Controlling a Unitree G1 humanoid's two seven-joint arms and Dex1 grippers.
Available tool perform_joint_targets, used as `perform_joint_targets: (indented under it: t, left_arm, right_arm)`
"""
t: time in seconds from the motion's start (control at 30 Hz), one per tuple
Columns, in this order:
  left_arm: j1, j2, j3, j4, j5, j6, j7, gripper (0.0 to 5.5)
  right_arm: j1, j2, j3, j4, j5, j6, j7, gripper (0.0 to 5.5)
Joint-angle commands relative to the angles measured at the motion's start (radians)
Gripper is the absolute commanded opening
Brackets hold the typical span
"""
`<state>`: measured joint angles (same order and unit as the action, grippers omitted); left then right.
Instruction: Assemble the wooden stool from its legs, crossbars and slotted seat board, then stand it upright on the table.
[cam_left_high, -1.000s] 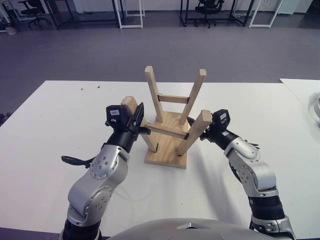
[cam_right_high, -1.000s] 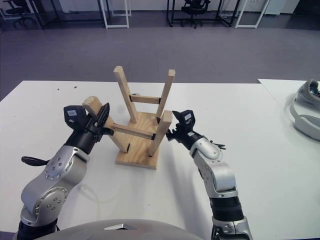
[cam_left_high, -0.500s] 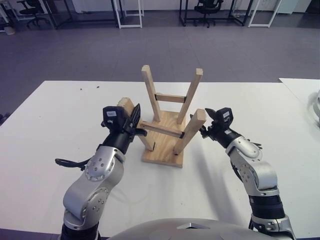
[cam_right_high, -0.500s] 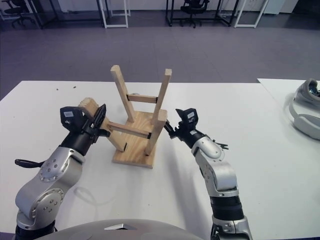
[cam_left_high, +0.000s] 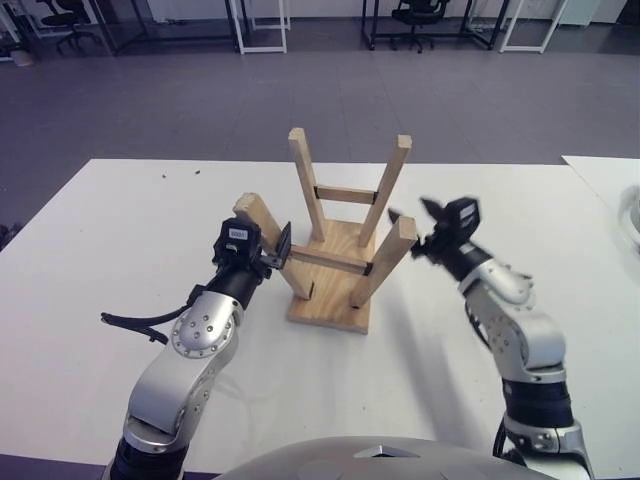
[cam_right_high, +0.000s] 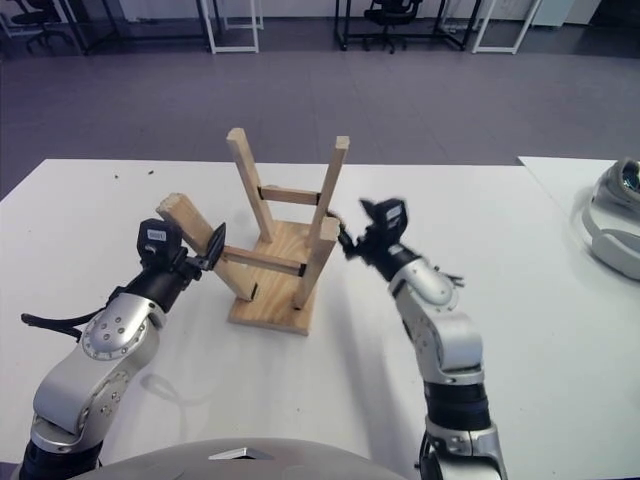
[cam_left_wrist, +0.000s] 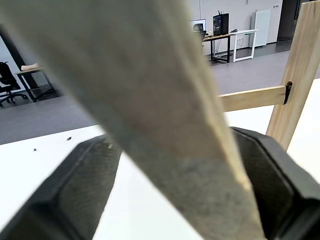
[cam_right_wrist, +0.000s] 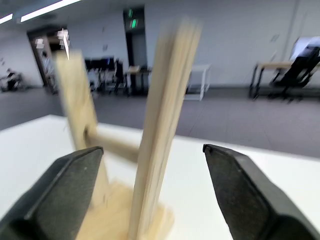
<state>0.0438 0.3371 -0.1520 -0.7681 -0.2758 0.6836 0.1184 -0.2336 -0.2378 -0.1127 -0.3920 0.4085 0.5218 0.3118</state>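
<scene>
White counter (cam_left_high: 100, 250), smooth and matte. A few dark specks (cam_left_high: 166, 178) lie far left of the seat board and beyond it.

Stool (cam_right_high: 280, 262) stands inverted. Its seat board (cam_left_high: 330, 312), a flat slab of pale wood with visible grain, lies face down on the counter, and four square-section legs rise from it, splayed outward.

Left end effector (cam_left_high: 272, 250), black and blocky, sits at the near-left leg (cam_left_high: 262, 218) above the board's left edge. That leg leans out to the left and runs through the end effector. It is slack, not clamped.

A thin near crossbar (cam_left_high: 325, 260) spans the two near legs above the board, with dark fittings at its ends. Behind it, far-left leg (cam_left_high: 305, 180), a short far crossbar (cam_left_high: 345, 195) and far-right leg (cam_left_high: 390, 185) form a narrow H.

Near-right leg (cam_left_high: 385, 265) leans right. Right end effector (cam_right_high: 355, 224) is spread wide, raised beside that leg's top end, not touching it.

Well right of the board sits a rounded white and grey object (cam_right_high: 612, 215).
</scene>
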Motion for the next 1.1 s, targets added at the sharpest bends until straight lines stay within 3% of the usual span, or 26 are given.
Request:
perform_joint_targets:
  t: [0.03,0.2,0.37,0.47,0.6,0.67,0.8,1.1]
  left_arm:
    - [0.036,-0.035,0.015,0.015,0.018,-0.013,-0.018,4.44]
    - [0.010,-0.077,0.037,0.012,0.072,-0.118,-0.016,5.36]
    - [-0.010,-0.134,0.058,0.010,0.069,-0.170,-0.029,5.36]
    - [-0.009,-0.189,0.079,0.010,0.019,-0.173,-0.044,5.36]
    - [-0.034,-0.372,0.136,-0.014,-0.275,-0.166,-0.041,5.36]
    - [-0.052,-0.419,0.156,-0.030,-0.410,-0.162,-0.041,5.36]
    - [-0.088,-0.466,0.201,-0.020,-0.656,-0.158,0.034,5.36]
    - [-0.119,-0.455,0.198,0.037,-1.101,-0.245,0.209,5.36]
  right_arm:
    - [-0.216,-0.015,-0.120,-0.196,0.185,0.145,-0.121,3.75]
    - [-0.331,0.018,-0.009,-0.354,0.270,0.254,-0.223,3.75]
    - [-0.343,-0.103,0.126,-0.353,0.186,0.391,-0.232,3.75]
    - [-0.463,-0.174,0.242,-0.387,0.120,0.477,-0.223,3.75]
    - [-0.528,-0.327,0.604,-0.397,-0.077,0.499,-0.147,3.75]
    - [-0.550,-0.368,0.707,-0.384,-0.167,0.477,-0.122,3.75]
    - [-0.595,-0.409,0.828,-0.335,-0.309,0.442,-0.044,3.75]
    - [-0.470,-0.467,1.000,-0.288,-0.496,0.362,0.109,3.75]
